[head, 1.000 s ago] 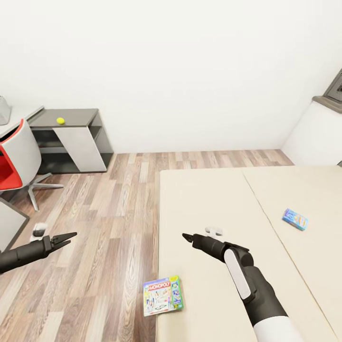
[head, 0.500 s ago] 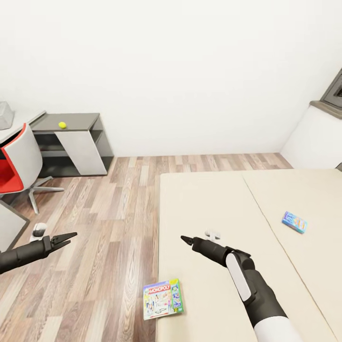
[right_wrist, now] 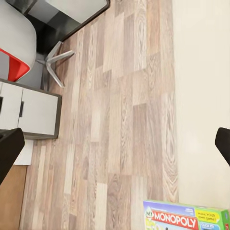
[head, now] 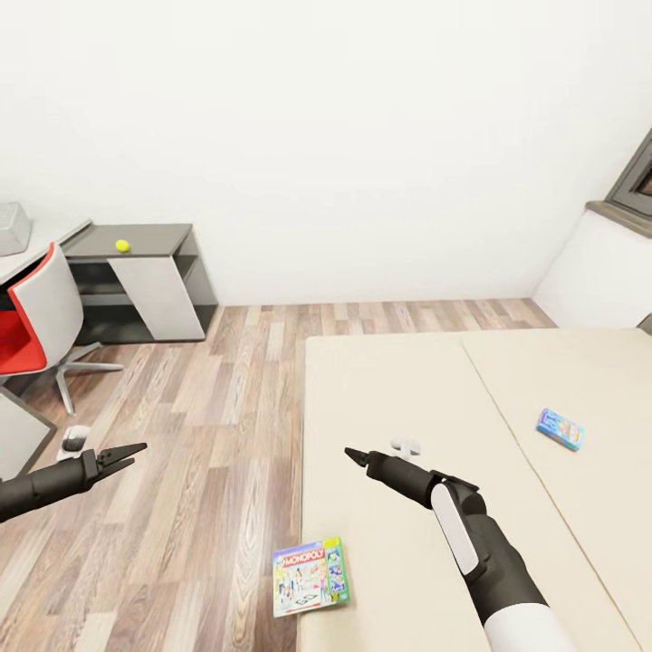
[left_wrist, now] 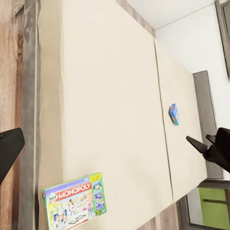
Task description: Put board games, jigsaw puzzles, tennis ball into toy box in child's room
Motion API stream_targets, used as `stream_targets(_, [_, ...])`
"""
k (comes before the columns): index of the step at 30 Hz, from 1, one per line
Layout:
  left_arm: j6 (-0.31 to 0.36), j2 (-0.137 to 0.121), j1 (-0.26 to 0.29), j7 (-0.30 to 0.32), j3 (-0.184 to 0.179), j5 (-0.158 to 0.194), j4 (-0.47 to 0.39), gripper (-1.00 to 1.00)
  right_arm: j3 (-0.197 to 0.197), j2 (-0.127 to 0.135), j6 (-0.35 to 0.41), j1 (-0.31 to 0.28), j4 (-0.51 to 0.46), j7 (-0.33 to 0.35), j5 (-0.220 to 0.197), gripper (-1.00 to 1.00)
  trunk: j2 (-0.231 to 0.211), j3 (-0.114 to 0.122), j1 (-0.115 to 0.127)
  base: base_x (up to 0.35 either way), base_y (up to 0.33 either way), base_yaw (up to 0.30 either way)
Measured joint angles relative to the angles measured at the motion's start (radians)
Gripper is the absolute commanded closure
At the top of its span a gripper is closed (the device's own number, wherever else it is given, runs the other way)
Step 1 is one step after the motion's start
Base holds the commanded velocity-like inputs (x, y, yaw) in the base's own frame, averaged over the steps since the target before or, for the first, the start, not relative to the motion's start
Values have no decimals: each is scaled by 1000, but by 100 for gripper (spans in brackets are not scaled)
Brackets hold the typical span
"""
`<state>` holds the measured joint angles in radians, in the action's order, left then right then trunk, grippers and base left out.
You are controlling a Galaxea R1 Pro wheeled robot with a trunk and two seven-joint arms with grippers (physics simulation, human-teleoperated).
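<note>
A: Where do the toys lie?

B: The green-edged Monopoly box (head: 311,577) sits flat at the bed's (head: 389,389) near corner, on the edge beside the wood floor (head: 208,435). The small blue game box (head: 560,429) lies on the far half of the mattress, just past the seam. The tennis ball (head: 122,245) rests on the low dark end unit of the surface (head: 136,240), well apart from the bed. A grey box at the picture's edge may be the toy box (head: 13,227); I judge so, not more.

A: And the pincers?

B: The right pincer (head: 356,455) hangs over the mattress, its jaws wide open, holding nothing. The left pincer (head: 125,452) hovers over the floor, also wide open and empty.

A: What could go wrong?

B: The Monopoly box is flat on a soft mattress, so narrow jaws would likely skate over its cover; they need to stay spread. It is also right at the bed's edge: a push from the bed side could tip it onto the floor. The red chair (head: 32,317) stands close by the surface, so a carried box could catch on it.
</note>
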<state>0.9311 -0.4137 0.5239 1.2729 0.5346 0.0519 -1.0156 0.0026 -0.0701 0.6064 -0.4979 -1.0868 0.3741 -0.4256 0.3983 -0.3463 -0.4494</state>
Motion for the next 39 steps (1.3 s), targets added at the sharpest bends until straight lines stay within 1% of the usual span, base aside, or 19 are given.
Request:
stream_targets(19, [0, -2, 0, 0, 0, 1, 0, -100, 0, -1, -2, 0, 0, -1, 2, -100, 0, 31, 0, 0, 0, 0])
stream_targets(39, [0, -2, 0, 0, 0, 1, 0, -100, 9, -2, -15, 0, 0, -6, 3, -100, 0, 64, 0, 0, 0, 0])
